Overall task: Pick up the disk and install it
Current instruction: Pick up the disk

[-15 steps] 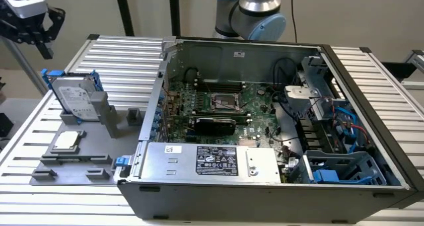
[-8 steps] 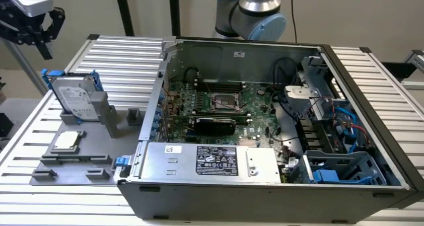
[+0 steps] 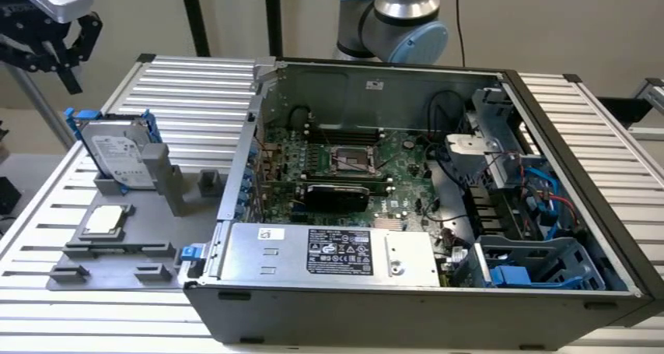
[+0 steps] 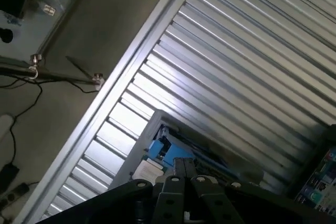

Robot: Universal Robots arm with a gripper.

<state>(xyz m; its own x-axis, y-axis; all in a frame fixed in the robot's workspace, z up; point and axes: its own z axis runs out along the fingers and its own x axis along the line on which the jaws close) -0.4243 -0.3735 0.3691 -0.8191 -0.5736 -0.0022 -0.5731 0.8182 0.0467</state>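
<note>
Item 1: flat silver-grey hard disk in a bright blue plastic carrier [image 3: 120,153], stood on edge, long axis near upright, in a grey holder [image 3: 155,184] on the slatted desk [image 3: 197,82]. Black gripper [image 3: 68,74] hung above it, slightly toward the exterior view's left, jaws together, empty.

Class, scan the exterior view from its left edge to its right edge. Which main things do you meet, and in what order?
gripper → disk in its blue carrier → power-supply box → blue-grey drive cage
</note>
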